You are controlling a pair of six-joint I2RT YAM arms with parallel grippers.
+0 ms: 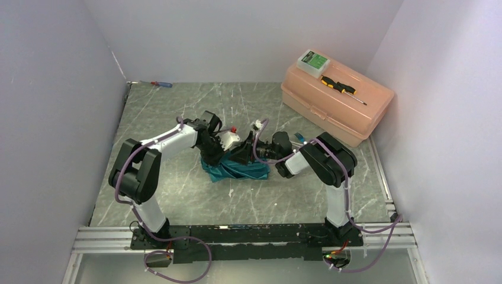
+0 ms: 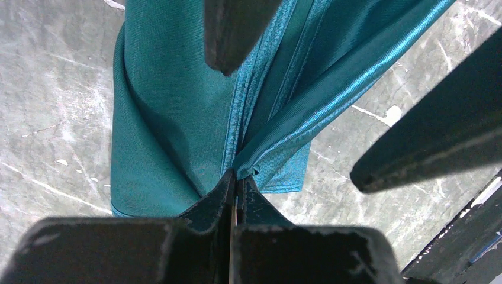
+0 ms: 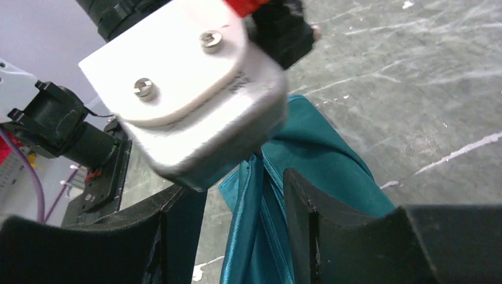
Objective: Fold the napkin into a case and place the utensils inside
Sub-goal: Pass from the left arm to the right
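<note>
The teal napkin [image 1: 237, 170] is bunched at the table's middle, lifted into a hanging fold [image 2: 177, 106]. My left gripper [image 2: 238, 177] is shut on a gathered edge of the napkin and holds it off the table; it also shows from above [image 1: 229, 146]. My right gripper [image 3: 237, 189] is open, with the hanging cloth [image 3: 266, 236] between its jaws; one finger [image 2: 432, 136] and the other finger [image 2: 237, 29] stand either side of the fold. A small blue and white bit [image 1: 299, 139] behind the right arm may be utensils; I cannot tell.
A peach toolbox [image 1: 337, 105] stands at the back right, with a yellow-and-black screwdriver [image 1: 342, 88] and a small green-and-white box [image 1: 312, 61] on its lid. A red-and-blue screwdriver [image 1: 161, 84] lies at the back left corner. Walls close in left, right and behind.
</note>
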